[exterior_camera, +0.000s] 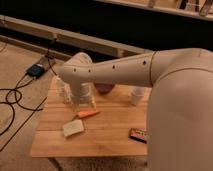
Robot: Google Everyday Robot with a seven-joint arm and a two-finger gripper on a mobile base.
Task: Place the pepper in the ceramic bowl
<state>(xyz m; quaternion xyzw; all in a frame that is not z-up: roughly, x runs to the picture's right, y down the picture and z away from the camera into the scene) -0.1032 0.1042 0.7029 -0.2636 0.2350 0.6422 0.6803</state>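
The orange-red pepper (89,114) lies on the wooden table (107,135), left of centre. The gripper (84,106) hangs from the white arm well above and behind the pepper's left end. The dark maroon ceramic bowl (104,89) sits at the back of the table, mostly hidden behind the arm; only part of its rim and side shows.
A pale rectangular block (73,128) lies in front of the pepper. A dark flat packet with orange print (139,134) lies at the right front. A white cup (137,95) stands at the back right. Cables and a small box (36,70) lie on the floor to the left.
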